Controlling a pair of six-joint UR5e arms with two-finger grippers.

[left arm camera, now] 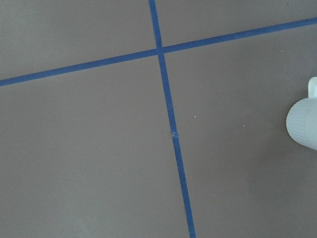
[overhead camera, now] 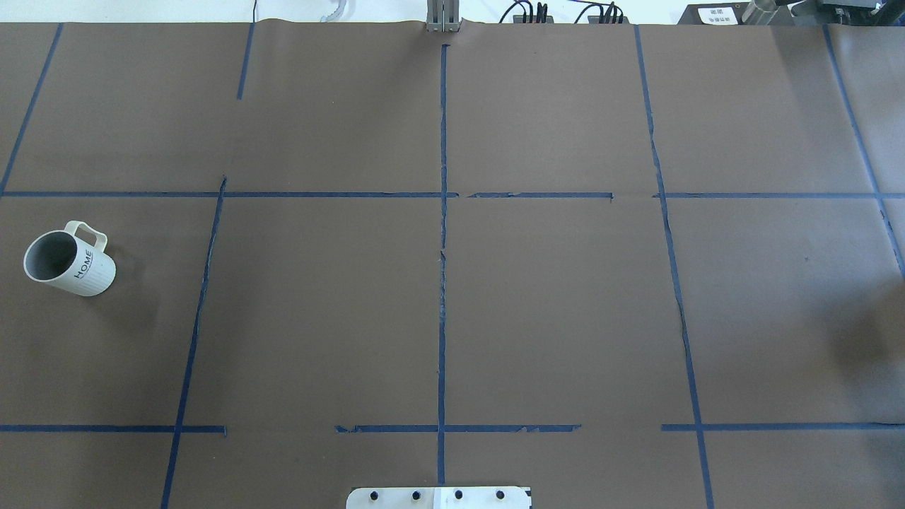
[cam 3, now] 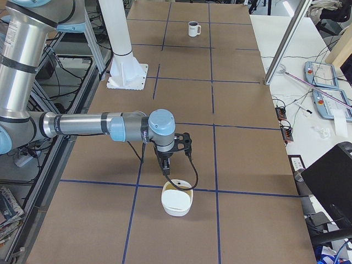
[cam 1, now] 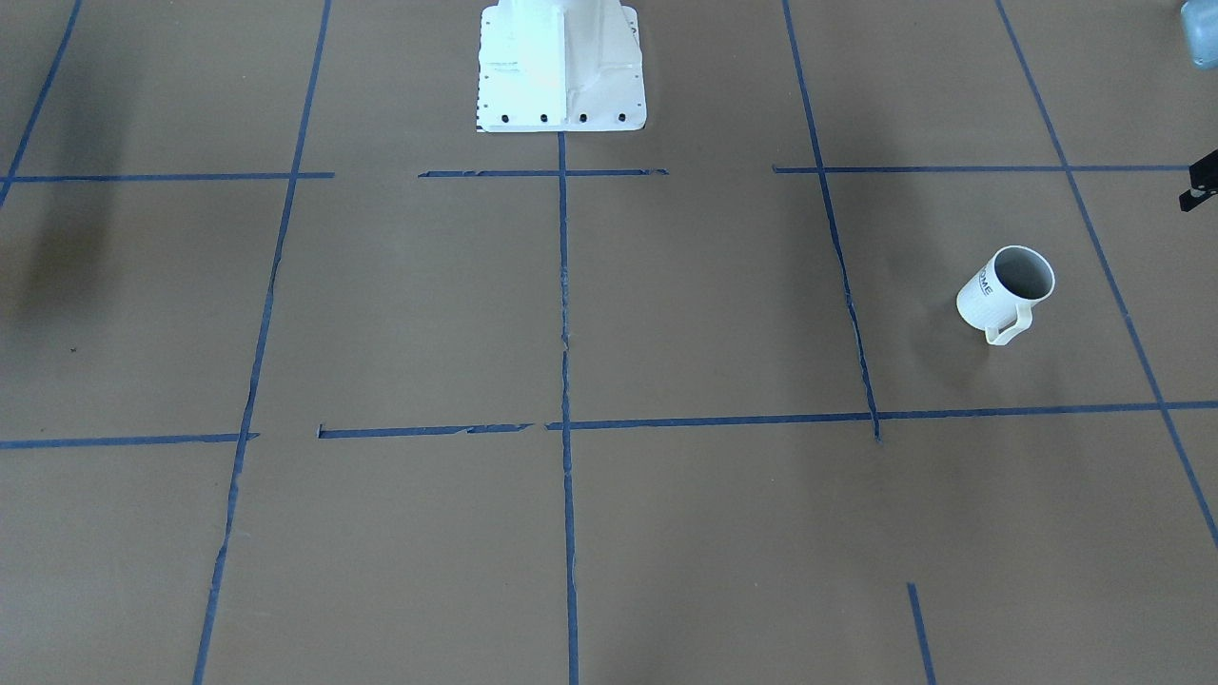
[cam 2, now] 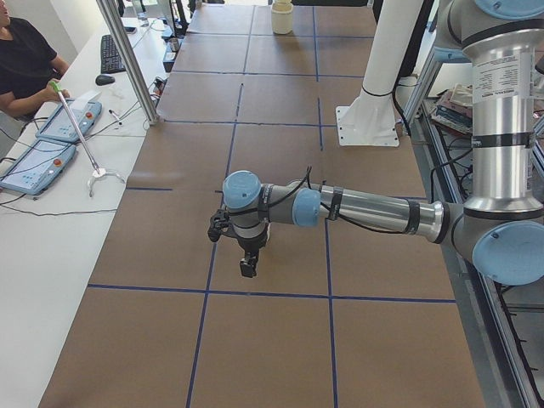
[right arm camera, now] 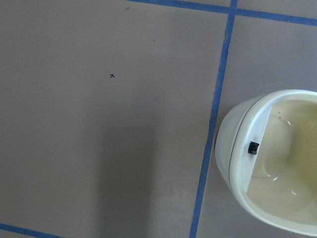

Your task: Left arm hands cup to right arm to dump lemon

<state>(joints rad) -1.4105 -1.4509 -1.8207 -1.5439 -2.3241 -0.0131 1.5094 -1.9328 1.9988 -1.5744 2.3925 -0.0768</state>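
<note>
The cup [overhead camera: 69,263], a cream-white mug with dark lettering, stands upright at the table's left end, its handle toward the far side. It also shows in the front view [cam 1: 1006,290], far off in the right side view [cam 3: 193,28] and at the left wrist view's right edge [left arm camera: 303,124]. Its inside looks grey; no lemon shows in any view. The left gripper [cam 2: 246,255] hangs over the table beyond the cup's outer side; only a black corner of it [cam 1: 1201,181] shows in the front view, and it is open. The right gripper [cam 3: 165,164] hangs just above a bowl; it is open too.
A cream-white bowl [cam 3: 177,202] sits at the table's right end under the right gripper and shows in the right wrist view [right arm camera: 270,163]. The white robot pedestal [cam 1: 561,67] stands at the middle of the table's near side. An operator [cam 2: 25,64] sits at a side desk.
</note>
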